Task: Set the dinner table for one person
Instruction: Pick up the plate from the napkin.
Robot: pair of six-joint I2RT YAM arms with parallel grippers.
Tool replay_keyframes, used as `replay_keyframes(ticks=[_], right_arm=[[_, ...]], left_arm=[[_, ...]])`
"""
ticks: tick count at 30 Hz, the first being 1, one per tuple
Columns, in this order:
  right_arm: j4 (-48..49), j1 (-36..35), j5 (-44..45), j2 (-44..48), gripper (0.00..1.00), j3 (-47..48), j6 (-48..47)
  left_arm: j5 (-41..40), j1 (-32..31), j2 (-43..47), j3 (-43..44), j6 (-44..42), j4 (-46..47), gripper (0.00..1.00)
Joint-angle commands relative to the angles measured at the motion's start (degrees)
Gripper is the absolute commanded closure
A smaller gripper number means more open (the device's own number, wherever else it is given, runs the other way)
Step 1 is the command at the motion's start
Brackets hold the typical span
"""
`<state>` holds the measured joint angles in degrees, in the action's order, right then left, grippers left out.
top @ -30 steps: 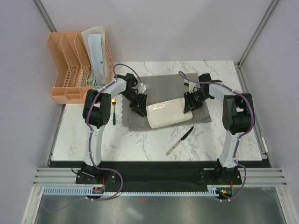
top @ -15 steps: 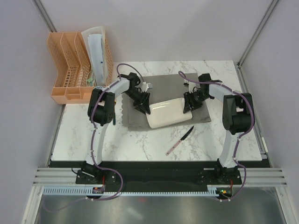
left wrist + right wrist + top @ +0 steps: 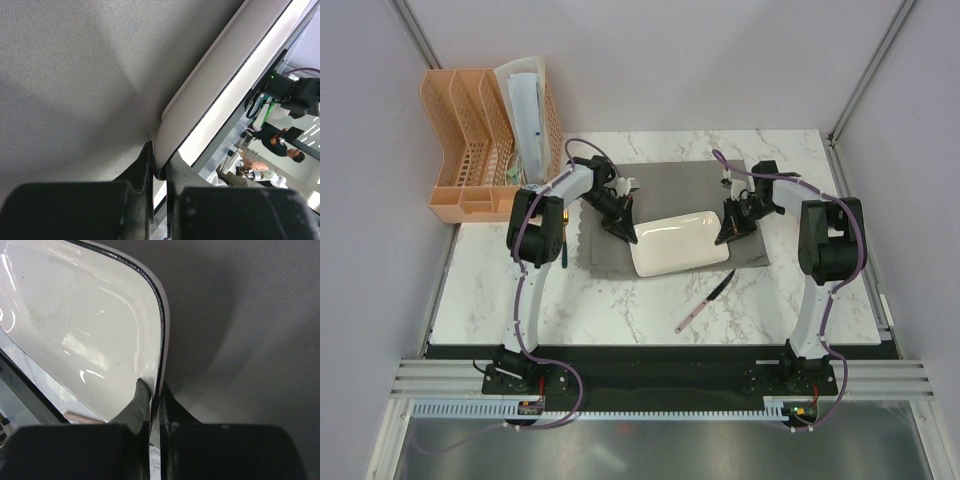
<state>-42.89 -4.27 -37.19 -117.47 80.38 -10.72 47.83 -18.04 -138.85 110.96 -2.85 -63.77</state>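
A white rectangular plate (image 3: 678,243) lies on a grey cloth placemat (image 3: 670,185) on the white marble dinner table (image 3: 490,290). My left gripper (image 3: 626,228) is shut on the plate's left rim. In the left wrist view its fingers (image 3: 145,165) pinch the rim of the plate (image 3: 220,75) above the placemat (image 3: 75,75). My right gripper (image 3: 728,232) is shut on the plate's right rim. In the right wrist view its fingers (image 3: 141,400) clamp the edge of the plate (image 3: 75,315) beside the placemat (image 3: 250,315).
A knife (image 3: 706,300) with a pink handle lies on the marble in front of the placemat. A fork (image 3: 563,258) lies left of the placemat, partly hidden by the left arm. An orange basket (image 3: 480,140) stands at the back left corner.
The left gripper moved in to the plate's left rim and shut on it. The right gripper shut on the plate's right rim, and the placemat's left side shifted.
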Motion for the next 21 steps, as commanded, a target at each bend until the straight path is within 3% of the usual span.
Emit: replay_keyframes(ticks=[1,21], right_arm=[[2.8,-3.8,4.6,-0.9,1.0,-2.2,-8.6],[-3.5,-4.4,1.9,16.7,1.0,-5.8,-10.9]], left_arm=[[0.3,-4.1,0.9,1.9,-6.8,4.4,0.98],[-4.8,-6.0,18.4,1.5,-9.5,1.5,0.98]])
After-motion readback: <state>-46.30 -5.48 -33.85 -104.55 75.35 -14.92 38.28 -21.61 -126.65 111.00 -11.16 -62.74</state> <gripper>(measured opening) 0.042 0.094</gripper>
